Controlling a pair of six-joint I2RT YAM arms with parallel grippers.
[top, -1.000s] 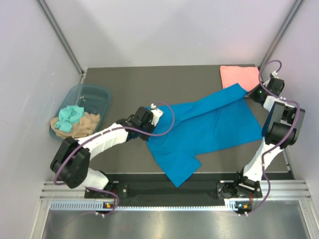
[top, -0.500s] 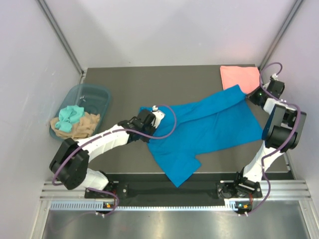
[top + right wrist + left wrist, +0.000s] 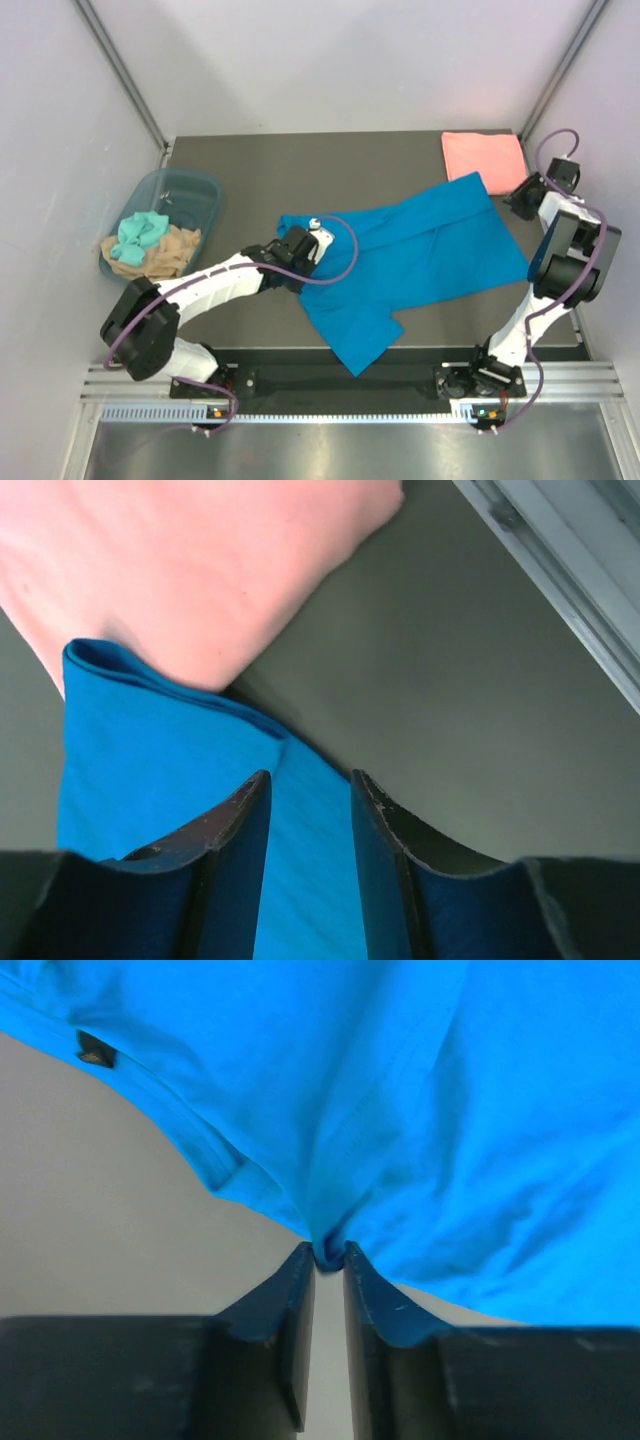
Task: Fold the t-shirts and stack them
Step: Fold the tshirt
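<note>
The dark table (image 3: 250, 160) filled most of the overhead view. The blue t-shirt (image 3: 420, 250) lay spread across its middle and right, one end reaching the near edge.

The left arm (image 3: 210, 280) stretched low and diagonal from its base, with its wrist over the shirt's left border. The right arm (image 3: 565, 250) stood folded steeply upward along the right edge of the table, its wrist near the far right corner.

The blue-grey tub (image 3: 205, 190) sat at the left edge of the table, holding teal cloth (image 3: 140, 232) and tan cloth (image 3: 165, 255). The pink t-shirt (image 3: 483, 155) lay folded in the far right corner, just touching the blue one's far tip.

The left pincer (image 3: 326, 1252) showed only a slit between its jaws. A pucker of blue cloth sat at their tips, and we could not tell whether it was nipped or free. The right pincer (image 3: 310, 777) stood plainly parted above the blue shirt's edge, holding nothing.

Compared with a second before, the right pincer had drawn off the shirt's far tip towards the right edge of the table. The left wrist had slid a little rightward and nearer, and more of the shirt's left border showed beyond it.
</note>
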